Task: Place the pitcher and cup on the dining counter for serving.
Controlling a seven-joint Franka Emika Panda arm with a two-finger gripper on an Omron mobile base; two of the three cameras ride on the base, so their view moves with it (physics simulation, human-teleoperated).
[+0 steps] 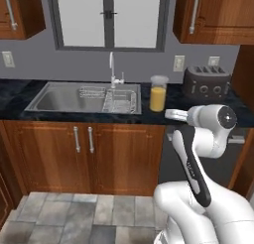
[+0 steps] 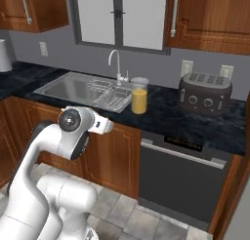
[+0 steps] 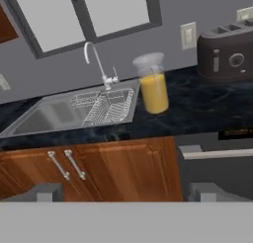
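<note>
Black worktop desk [image 1: 20,91] runs along the grey wall, wooden cabinets [image 1: 82,153] under it, a window [image 1: 109,17] above.

Steel sink [image 1: 62,99] is sunk into the desk left of centre, with a wire rack [image 1: 116,99] in its right part and a curved tap [image 1: 112,69] at the sink's back edge.

A dark dishwasher front [image 2: 180,180] sits below the desk's right stretch.

White arm [image 1: 198,153] rises from the lower right of the left base view, its upper joint level with the desk's front edge.

Dark toaster [image 1: 206,82] stands at the back of the desk toward its right end, below two wall outlets.

Pitcher [image 1: 158,93]: upright on the desk, just beside the sink's right edge, between sink and toaster, well apart from the toaster. Orange liquid fills roughly the lower half; clear above, greyish rim.

Pincer [image 3: 126,192]: fingers spread wide apart, nothing between them. In the hand view the tips sit low, in front of the cabinet doors, clear of the pitcher [image 3: 152,84], which stands above and well beyond them.
</note>
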